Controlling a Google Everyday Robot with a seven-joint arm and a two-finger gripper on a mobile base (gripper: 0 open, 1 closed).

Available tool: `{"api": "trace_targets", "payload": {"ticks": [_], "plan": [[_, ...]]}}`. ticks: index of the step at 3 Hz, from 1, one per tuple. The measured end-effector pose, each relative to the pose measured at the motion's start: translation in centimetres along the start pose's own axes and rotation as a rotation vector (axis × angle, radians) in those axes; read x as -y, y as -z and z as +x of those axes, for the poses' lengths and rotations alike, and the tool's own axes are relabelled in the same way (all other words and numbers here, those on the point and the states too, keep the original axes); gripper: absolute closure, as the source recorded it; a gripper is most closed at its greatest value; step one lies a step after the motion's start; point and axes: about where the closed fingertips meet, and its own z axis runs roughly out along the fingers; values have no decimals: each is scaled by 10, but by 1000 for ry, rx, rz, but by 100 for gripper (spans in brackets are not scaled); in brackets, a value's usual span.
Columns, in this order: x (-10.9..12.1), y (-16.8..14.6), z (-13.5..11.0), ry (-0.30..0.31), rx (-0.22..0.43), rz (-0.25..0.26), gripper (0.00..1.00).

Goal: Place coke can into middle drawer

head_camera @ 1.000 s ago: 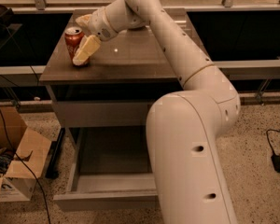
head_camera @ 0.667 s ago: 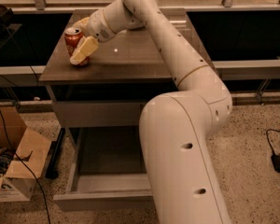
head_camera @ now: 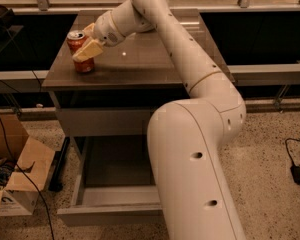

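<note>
The coke can [head_camera: 79,59] is red with a silver top and stands upright at the front left corner of the brown cabinet top [head_camera: 135,59]. My gripper [head_camera: 85,40] is at the can's right side. It is open, with one yellowish finger [head_camera: 88,50] across the can's front and the other behind its top. The middle drawer [head_camera: 115,196] is pulled out low at the cabinet's front, and its grey floor shows nothing on it. My arm hides its right part.
A closed grey drawer front [head_camera: 105,121] sits above the open drawer. An open cardboard box [head_camera: 20,179] stands on the floor at the left. Black cables [head_camera: 296,170] lie on the floor at the right. My arm's big white lower link [head_camera: 195,174] fills the foreground.
My gripper has moved a little to the left, closer around the coke can. The can has shifted slightly on the cabinet top.
</note>
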Motion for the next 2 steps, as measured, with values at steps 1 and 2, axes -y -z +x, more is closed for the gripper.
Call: {"api": "trace_targets", "payload": {"ticks": [1,2], "plan": [[-15,18,-8,-13,-6,-19,95],[-50,66,-17,-1,-36,-30,100]]}}
